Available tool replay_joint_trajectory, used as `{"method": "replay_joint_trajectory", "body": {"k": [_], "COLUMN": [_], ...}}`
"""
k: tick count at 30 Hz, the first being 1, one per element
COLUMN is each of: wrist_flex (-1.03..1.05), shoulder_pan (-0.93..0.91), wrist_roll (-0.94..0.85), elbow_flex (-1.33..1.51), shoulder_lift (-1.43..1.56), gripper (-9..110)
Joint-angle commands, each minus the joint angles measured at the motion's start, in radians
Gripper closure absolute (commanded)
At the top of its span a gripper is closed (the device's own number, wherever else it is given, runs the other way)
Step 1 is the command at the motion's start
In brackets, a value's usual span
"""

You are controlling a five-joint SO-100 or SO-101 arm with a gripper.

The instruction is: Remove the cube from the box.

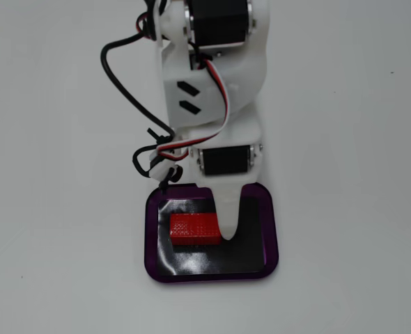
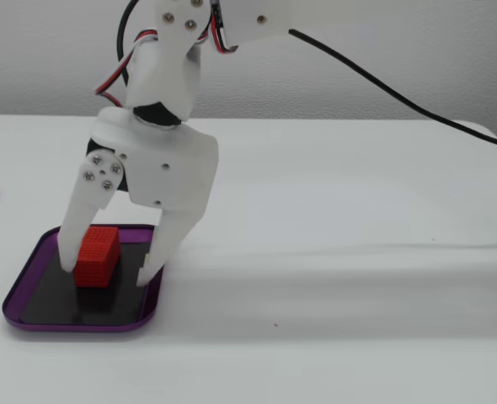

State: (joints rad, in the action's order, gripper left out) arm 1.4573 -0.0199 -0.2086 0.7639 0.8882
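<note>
Glossy purple-rimmed box, dotted red cube

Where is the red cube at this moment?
In both fixed views the red cube lies on the black floor of the purple box, beside the fingertips of the open gripper.

Cube inside box, beside hand

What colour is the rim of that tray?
Translucent purple rim, around a glossy black floor; clearest in the fixed view from above.
</note>
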Motion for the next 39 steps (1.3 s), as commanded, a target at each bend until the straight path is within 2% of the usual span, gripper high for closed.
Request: {"method": "replay_joint_trajectory", "body": {"k": [1,16,27,39], "wrist_flex": [-0.011,-0.029,0.008,-0.005], "shoulder_pan": [-0.011,-0.037,-0.051,-0.110], "wrist_roll": [-0.008,-0.008,-0.002,-0.006], "elbow_flex": [-0.035,-0.038,-0.187,-0.173], "shoulder_lift": [0.002,-0.012,-0.017,-0.029], "gripper": [82,82,82,82]}}
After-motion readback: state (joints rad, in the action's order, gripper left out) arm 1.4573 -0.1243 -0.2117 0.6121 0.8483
